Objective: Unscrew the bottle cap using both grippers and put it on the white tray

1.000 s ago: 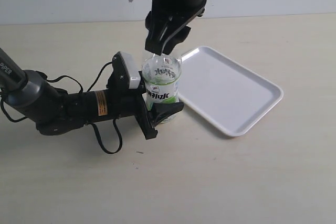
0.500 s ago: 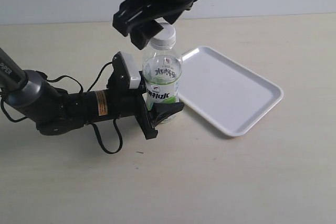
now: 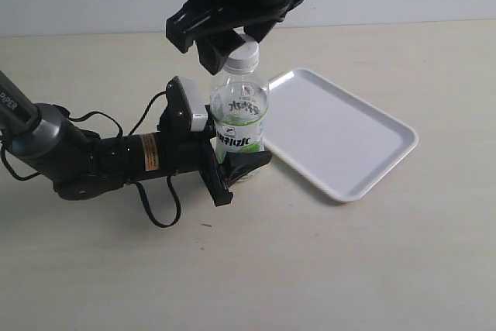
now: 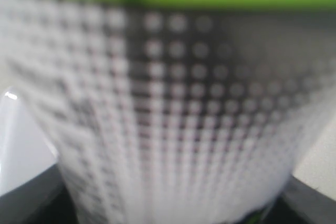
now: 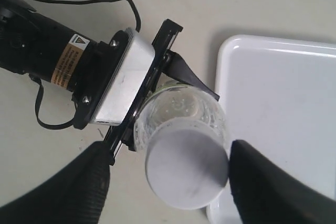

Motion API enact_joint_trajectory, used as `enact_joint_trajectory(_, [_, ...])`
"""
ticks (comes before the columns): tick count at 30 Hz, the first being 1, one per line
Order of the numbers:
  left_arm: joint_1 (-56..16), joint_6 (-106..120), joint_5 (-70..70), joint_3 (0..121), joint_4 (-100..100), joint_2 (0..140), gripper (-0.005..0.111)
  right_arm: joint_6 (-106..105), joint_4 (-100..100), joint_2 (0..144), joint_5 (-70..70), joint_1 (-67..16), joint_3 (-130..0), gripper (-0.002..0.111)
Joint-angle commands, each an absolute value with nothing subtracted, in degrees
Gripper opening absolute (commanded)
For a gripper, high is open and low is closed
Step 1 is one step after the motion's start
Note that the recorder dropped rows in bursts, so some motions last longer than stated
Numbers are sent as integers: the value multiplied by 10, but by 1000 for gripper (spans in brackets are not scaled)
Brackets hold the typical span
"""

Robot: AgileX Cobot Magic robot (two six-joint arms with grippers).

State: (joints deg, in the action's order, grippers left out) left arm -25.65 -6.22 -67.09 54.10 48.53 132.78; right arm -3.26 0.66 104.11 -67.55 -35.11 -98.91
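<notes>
The bottle (image 3: 241,118) stands upright on the table, and my left gripper (image 3: 236,167) is shut on its lower body from the left. Up close in the left wrist view, the blurred bottle label (image 4: 173,129) fills the frame between two dark jaw corners. The white bottle cap (image 3: 242,53) sits on the bottle's neck. My right gripper (image 3: 232,43) hangs over it, open. Seen from the right wrist, the cap (image 5: 186,163) lies between the two black fingers (image 5: 79,182), close to one and apart from the other. The white tray (image 3: 341,133) lies just right of the bottle, with nothing on it.
The left arm (image 3: 85,160), with its cables and small white box (image 3: 186,106), lies low across the table to the left of the bottle. The tray's left edge sits right beside the bottle's base. A pale wall runs along the table's far edge.
A few seconds ago my right gripper was down around the cap. It has since let go, risen, turned and opened. The cap stays on the bottle. The left gripper has not moved.
</notes>
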Motion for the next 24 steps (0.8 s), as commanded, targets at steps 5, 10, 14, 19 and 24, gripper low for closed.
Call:
enact_joint_trajectory(5, [-258, -63, -652, 542, 488, 1324, 1, -30, 6, 1039, -682, -353, -989, 62])
enact_joint_trajectory(10, [-258, -63, -652, 542, 488, 1324, 1, -48, 6, 1041, -691, -353, -989, 60])
enact_joint_trajectory(14, [-258, -63, -652, 542, 488, 1324, 1, -48, 9, 1043, -691, -353, -989, 51])
enact_joint_trajectory(19, [-258, -63, -652, 542, 488, 1324, 1, -54, 10, 1050, -691, -353, -989, 40])
enact_joint_trajectory(24, [-258, -63, -652, 542, 488, 1324, 1, -62, 18, 1059, -692, -353, -989, 32])
